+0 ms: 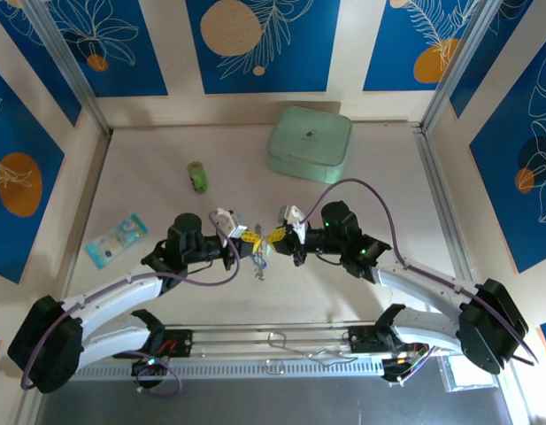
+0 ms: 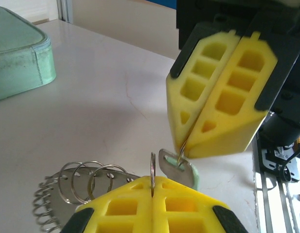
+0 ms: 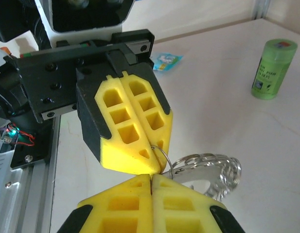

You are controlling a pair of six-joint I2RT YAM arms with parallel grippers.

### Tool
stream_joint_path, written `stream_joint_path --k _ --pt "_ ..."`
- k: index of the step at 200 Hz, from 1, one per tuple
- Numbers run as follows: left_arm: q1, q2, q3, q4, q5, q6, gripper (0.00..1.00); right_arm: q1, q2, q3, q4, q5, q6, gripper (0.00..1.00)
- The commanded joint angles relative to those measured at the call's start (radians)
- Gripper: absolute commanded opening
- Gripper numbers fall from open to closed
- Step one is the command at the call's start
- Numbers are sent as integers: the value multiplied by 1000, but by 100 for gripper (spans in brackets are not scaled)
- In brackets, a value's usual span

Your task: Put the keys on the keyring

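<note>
Threading wanted slow work: hold left pincer (image 2: 153,184) firm, let right pincer (image 2: 185,148) walk key's (image 2: 175,170) loop (image 2: 181,154) onto ring wire, no tugging. Both pincers clamped shut, tips nearly touching above table (image 2: 115,97) middle, toward near edge. Left gripped thin ring (image 2: 152,165) edge-on; right pinched loop. Keyring (image 2: 50,204) hung from left pincer. Arms angled inward, wrists raised, facing each other.

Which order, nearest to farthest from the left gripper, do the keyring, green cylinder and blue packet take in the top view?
1. keyring, right at the left gripper tips, on the near side.
2. green cylinder, farther back and to the left.
3. blue packet, far out on the left.
</note>
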Motion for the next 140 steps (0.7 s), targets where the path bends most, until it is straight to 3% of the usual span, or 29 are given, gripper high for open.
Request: stream_joint_path --k 1,140 --pt "-14 14 34 80 43 -38 0 0 10 23 50 -12 8 0" --pt "-23 15 15 147 37 -75 0 20 29 15 73 209 91 0"
